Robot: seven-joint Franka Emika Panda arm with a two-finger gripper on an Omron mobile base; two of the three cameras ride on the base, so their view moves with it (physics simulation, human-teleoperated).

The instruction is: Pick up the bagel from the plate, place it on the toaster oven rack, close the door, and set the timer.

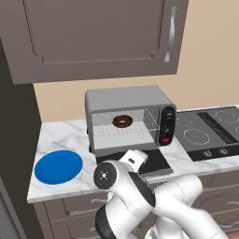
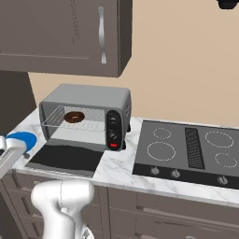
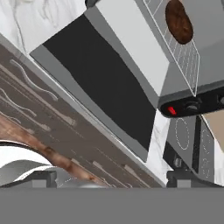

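The dark brown bagel (image 1: 123, 122) (image 2: 73, 116) (image 3: 178, 21) lies on the wire toaster oven rack (image 1: 116, 131) (image 2: 91, 126) (image 3: 186, 54) inside the pale oven cavity. The door (image 1: 158, 163) (image 2: 65, 158) (image 3: 100, 74) hangs fully open, its dark glass lying flat over the counter. The blue plate (image 1: 58, 166) (image 2: 21, 138) sits bare to the left of the oven. My gripper (image 3: 113, 178) is open with nothing between its fingers. It is above counter height, in front of the oven, and looks down on the open door. Its white wrist (image 1: 134, 159) shows before the door.
Two knobs and a red button (image 1: 166, 127) (image 2: 112, 133) sit on the oven's right panel. A black cooktop (image 1: 210, 130) (image 2: 186, 149) lies right of the oven. Wall cabinets (image 1: 93, 32) hang overhead. Brown drawer fronts (image 3: 52, 127) run below the marble counter (image 1: 60, 135).
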